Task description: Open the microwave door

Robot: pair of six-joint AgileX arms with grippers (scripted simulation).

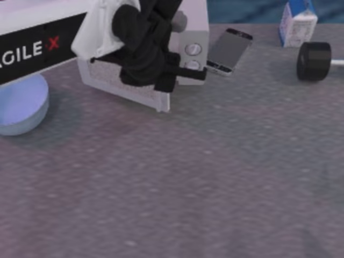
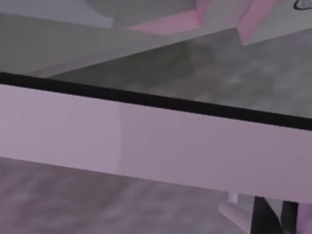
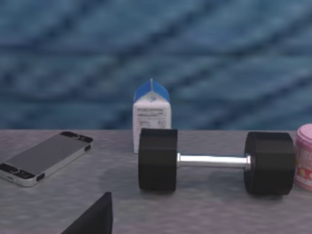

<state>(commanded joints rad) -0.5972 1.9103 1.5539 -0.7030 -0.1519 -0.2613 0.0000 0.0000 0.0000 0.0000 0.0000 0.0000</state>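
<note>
The white microwave (image 1: 196,21) stands at the back of the table, its two silver knobs (image 1: 192,49) facing forward. The microwave door (image 1: 115,81) is swung partly out from the body, hinged at its left end. My left gripper (image 1: 174,80) is at the door's free end beside the knob panel, shut on the door handle (image 2: 234,210). The left wrist view shows the door's white edge (image 2: 156,141) close up, with dark fingers (image 2: 265,219) next to the handle. Of my right gripper only one black fingertip (image 3: 100,217) shows, low over the table right of the microwave.
A smartphone (image 1: 230,51) lies flat just right of the microwave. Farther right stand a blue-and-white milk carton (image 1: 297,24) and a black dumbbell (image 1: 313,61). A pink container (image 3: 304,156) sits beyond the dumbbell. A pale blue bowl (image 1: 21,105) rests at the left edge.
</note>
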